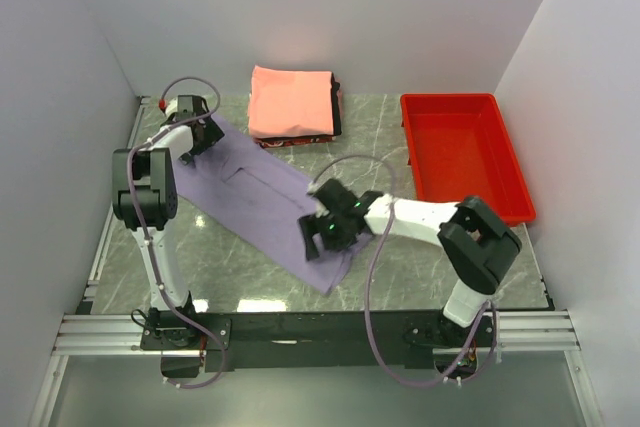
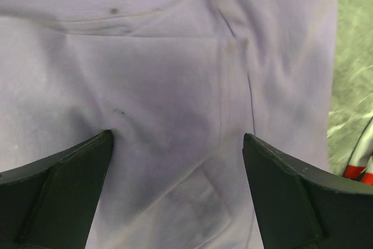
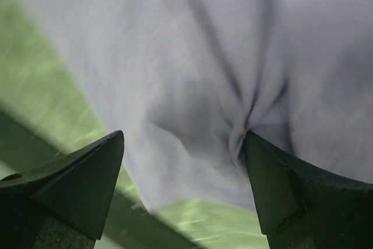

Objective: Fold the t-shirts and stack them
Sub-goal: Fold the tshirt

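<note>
The right claw [image 1: 322, 230] hung with jaws apart over the near end of the lavender t-shirt [image 1: 255, 192]. The cloth's edge lay just on its near side, with bare desk [image 1: 230, 267] beyond it. A pucker of cloth sat against one finger [image 3: 291, 196]. The shirt ran diagonally away to the left claw [image 1: 197, 137], also spread wide, close to the side wall [image 1: 60, 147]. Beyond both lay the folded stack [image 1: 292, 99], salmon-pink on top. The red tray [image 1: 465, 152] sat well to the right.
</note>
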Controlling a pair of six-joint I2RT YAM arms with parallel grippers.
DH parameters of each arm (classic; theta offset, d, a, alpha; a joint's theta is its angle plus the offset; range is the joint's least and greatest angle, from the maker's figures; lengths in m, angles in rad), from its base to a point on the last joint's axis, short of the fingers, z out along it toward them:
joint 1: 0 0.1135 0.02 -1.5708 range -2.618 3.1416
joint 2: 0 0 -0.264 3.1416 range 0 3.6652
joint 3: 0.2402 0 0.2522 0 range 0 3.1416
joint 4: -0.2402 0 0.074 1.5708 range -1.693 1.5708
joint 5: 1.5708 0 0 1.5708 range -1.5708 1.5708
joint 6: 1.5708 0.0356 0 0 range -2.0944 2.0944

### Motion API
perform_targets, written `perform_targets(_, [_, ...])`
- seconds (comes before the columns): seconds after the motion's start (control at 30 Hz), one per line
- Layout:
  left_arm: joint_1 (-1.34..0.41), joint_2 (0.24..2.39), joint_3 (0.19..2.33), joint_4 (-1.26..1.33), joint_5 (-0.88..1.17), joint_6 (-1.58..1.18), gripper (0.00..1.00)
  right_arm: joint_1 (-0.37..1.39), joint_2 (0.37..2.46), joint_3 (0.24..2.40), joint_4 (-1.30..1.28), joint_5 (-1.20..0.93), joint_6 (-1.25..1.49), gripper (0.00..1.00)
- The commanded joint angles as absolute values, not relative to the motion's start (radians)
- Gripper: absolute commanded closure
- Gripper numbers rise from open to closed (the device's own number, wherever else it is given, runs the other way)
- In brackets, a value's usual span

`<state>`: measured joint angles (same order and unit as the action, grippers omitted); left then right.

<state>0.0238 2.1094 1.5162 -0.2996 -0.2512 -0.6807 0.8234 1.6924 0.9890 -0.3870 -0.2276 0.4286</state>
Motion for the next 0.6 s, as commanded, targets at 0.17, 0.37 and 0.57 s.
perform_targets(0.17, [0.028, 2.187, 1.606, -0.262, -0.184, -0.606, 0.00, 1.101, 1.816, 1.235, -0.474, -0.417, 0.378, 0.10])
perform_targets(0.37, [0.028, 2.270, 1.724, -0.265, -0.079, -0.584, 0.01, 1.152, 1.937, 1.448, -0.500, -0.511, 0.324, 0.10])
perform_targets(0.57, [0.026, 2.339, 1.845, -0.256, -0.009, -0.565, 0.01, 1.141, 1.904, 1.568, -0.548, -0.356, 0.316, 0.09])
